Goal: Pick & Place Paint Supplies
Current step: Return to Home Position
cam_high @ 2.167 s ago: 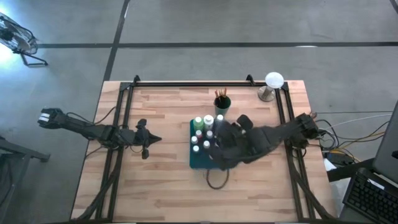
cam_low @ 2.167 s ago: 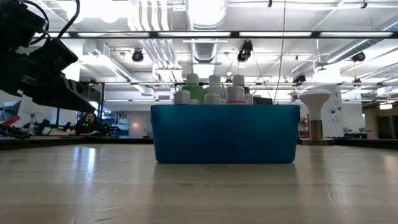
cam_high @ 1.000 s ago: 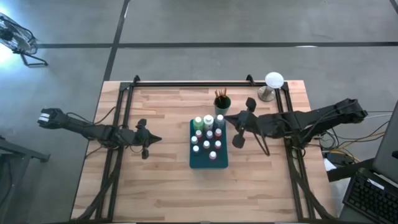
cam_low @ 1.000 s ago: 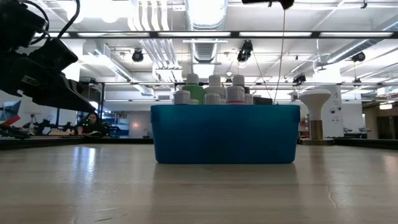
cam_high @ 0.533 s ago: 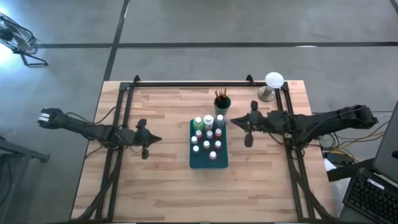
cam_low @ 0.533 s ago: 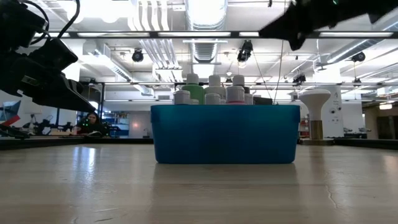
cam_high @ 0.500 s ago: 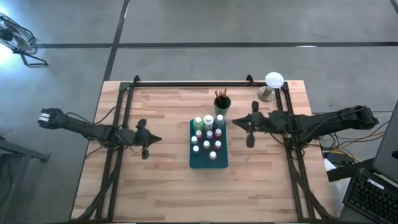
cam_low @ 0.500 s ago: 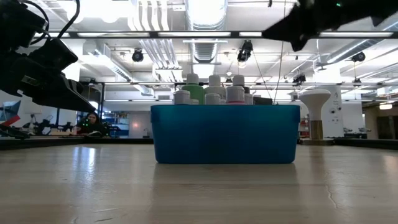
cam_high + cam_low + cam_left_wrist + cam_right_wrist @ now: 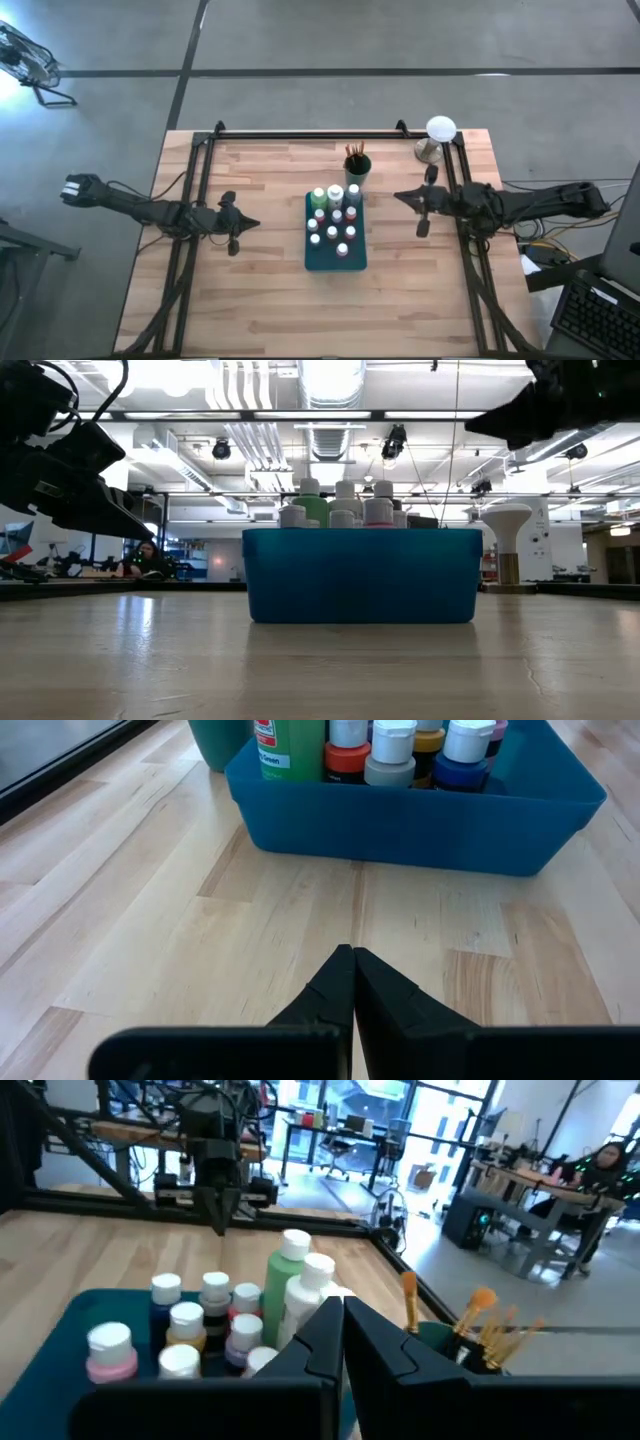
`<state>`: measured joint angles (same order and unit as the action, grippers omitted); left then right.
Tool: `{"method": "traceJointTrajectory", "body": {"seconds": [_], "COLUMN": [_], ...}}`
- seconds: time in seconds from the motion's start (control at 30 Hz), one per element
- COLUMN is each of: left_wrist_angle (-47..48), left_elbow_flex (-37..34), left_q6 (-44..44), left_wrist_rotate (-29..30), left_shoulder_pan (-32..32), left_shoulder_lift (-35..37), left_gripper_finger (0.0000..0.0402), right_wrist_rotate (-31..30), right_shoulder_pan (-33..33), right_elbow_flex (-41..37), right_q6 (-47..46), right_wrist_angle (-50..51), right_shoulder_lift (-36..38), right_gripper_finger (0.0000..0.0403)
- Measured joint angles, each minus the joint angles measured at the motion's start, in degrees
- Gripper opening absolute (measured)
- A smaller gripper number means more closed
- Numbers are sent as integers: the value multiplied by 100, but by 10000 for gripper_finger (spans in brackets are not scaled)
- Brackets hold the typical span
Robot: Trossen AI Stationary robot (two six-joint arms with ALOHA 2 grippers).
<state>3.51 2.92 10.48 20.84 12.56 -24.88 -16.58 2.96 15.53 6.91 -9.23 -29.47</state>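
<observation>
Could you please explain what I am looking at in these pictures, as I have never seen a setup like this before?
These are two robot arms mounted at a wooden table, each ending in a two-finger gripper. One picture looks straight down from above, one looks level across the table top, and two come from cameras on the wrists. In the overhead view the left gripper sits at the left and the right gripper at the right; both are shut and hold nothing. Between them stands a blue bin holding small white-capped paint bottles. Behind it a green cup holds brushes, and a white-domed object stands at the far right corner.
</observation>
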Motion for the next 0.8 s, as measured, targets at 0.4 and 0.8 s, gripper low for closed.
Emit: {"method": "traceJointTrajectory", "body": {"seconds": [0.4, 0.8], "left_wrist_angle": [0, -2], "left_elbow_flex": [0, 0], "left_q6": [-2, 0], "left_wrist_rotate": [0, 0], "left_shoulder_pan": [1, 0], "left_shoulder_lift": [-1, 0], "left_gripper_finger": [7, 7], "right_wrist_rotate": [-437, -438], "right_shoulder_pan": [2, 2], "right_elbow_flex": [-685, -1095], "right_q6": [-590, -693], "right_wrist_angle": [347, 336], "right_shoulder_lift": [621, 616], "right_gripper_finger": [8, 8]}}
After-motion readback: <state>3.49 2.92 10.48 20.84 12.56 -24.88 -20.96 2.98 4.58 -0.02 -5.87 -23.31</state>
